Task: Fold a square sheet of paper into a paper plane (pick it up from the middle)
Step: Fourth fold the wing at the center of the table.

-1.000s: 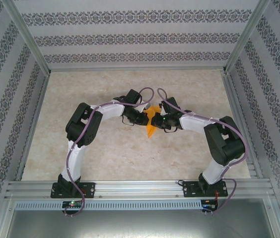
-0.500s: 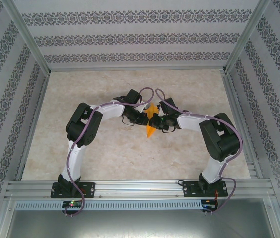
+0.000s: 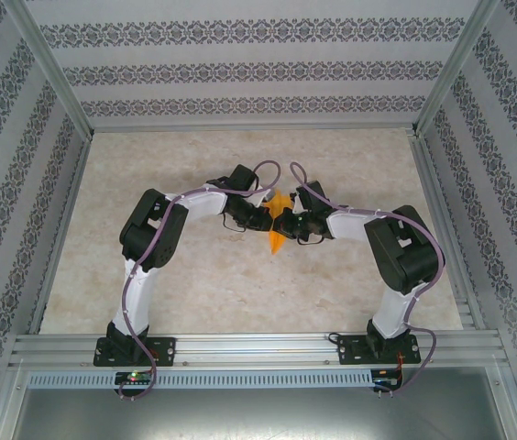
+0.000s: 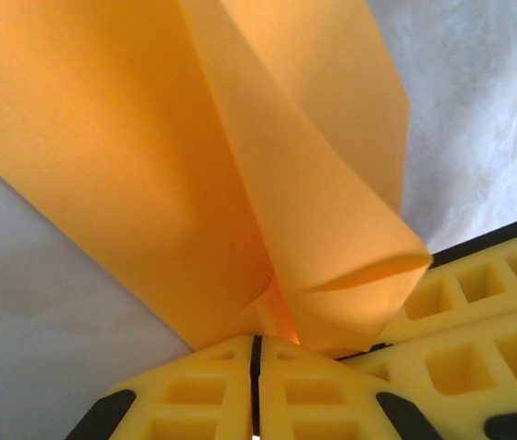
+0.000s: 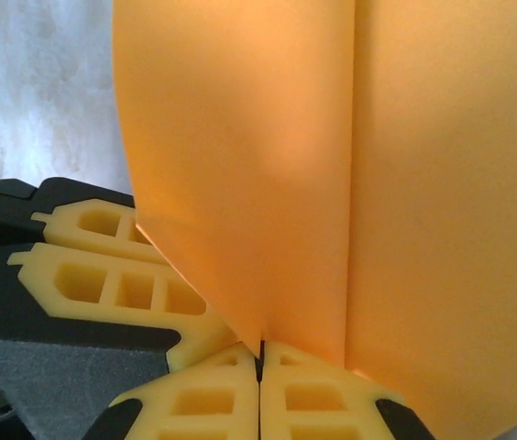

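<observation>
Pinching the orange sheet of paper from opposite sides, the left gripper and right gripper meet over the centre of the marbled table, each with its jaws pressed together on the sheet. Patterned walls enclose the table. The wrist views show smooth, matte, curled folds and pocketed yellow fingertips.

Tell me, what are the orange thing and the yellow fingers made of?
The orange thing looks like thin matte paper: it curls softly, keeps a crease and glows where light comes through. The fingers are probably moulded plastic or firm rubber, matte, with square pockets cast in. The look does not settle which.
</observation>
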You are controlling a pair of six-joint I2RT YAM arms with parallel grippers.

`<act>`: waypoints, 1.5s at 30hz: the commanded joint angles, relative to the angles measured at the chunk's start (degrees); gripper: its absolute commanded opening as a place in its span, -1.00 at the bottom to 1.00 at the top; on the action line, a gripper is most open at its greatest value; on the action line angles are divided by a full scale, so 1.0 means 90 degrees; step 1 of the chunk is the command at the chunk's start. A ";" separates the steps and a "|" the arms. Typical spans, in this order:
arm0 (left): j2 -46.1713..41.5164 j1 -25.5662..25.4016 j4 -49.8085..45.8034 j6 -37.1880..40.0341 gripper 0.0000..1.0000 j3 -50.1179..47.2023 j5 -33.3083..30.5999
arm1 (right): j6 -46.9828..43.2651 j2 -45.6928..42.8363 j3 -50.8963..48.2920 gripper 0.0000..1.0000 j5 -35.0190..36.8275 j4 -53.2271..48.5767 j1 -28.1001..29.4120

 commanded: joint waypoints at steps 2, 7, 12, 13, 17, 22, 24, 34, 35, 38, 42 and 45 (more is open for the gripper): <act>0.0326 0.0064 -0.0715 -0.0035 -0.78 -0.0403 -0.0356 | 0.0196 0.0211 -0.0166 -0.86 0.0012 0.0584 -0.0050; 0.0231 0.0132 -0.0540 -0.0200 -0.78 -0.0427 -0.0113 | 0.0087 0.0162 -0.0253 -0.86 0.0108 0.0458 -0.0094; 0.0165 0.0196 -0.0383 -0.0360 -0.78 -0.0407 0.0185 | 0.0029 0.0150 -0.0303 -0.86 0.0163 0.0386 -0.0143; 0.0141 0.0209 -0.0352 -0.0390 -0.78 -0.0388 0.0244 | 0.0006 0.0148 -0.0296 -0.86 0.0177 0.0372 -0.0150; 0.0057 0.0245 -0.0280 -0.0502 -0.73 -0.0336 0.0387 | -0.0025 0.0194 -0.0262 -0.86 0.0188 0.0329 -0.0152; -0.0069 0.0322 -0.0328 -0.0532 -0.65 -0.0213 0.0416 | -0.0062 0.0245 -0.0235 -0.86 0.0192 0.0299 -0.0156; -0.0062 0.0366 -0.0372 -0.0520 -0.64 -0.0131 0.0421 | -0.0082 0.0251 -0.0225 -0.86 0.0157 0.0299 -0.0162; 0.0056 0.0492 -0.0372 -0.0611 -0.65 0.0095 0.0530 | -0.0106 0.0238 -0.0191 -0.87 0.0140 0.0250 -0.0172; 0.0077 0.0492 -0.0382 -0.0607 -0.64 0.0131 0.0548 | -0.0102 0.0223 -0.0182 -0.86 0.0136 0.0240 -0.0170; 0.0148 0.0494 -0.0337 -0.0634 -0.64 0.0186 0.0613 | -0.0109 0.0199 -0.0147 -0.86 0.0139 0.0199 -0.0163; 0.0192 0.0489 -0.0220 -0.0718 -0.64 0.0229 0.0700 | -0.0124 0.0199 -0.0099 -0.86 0.0138 0.0148 -0.0152; 0.0199 0.0491 -0.0150 -0.0791 -0.64 0.0294 0.0731 | -0.0145 0.0180 -0.0094 -0.86 0.0147 0.0124 -0.0150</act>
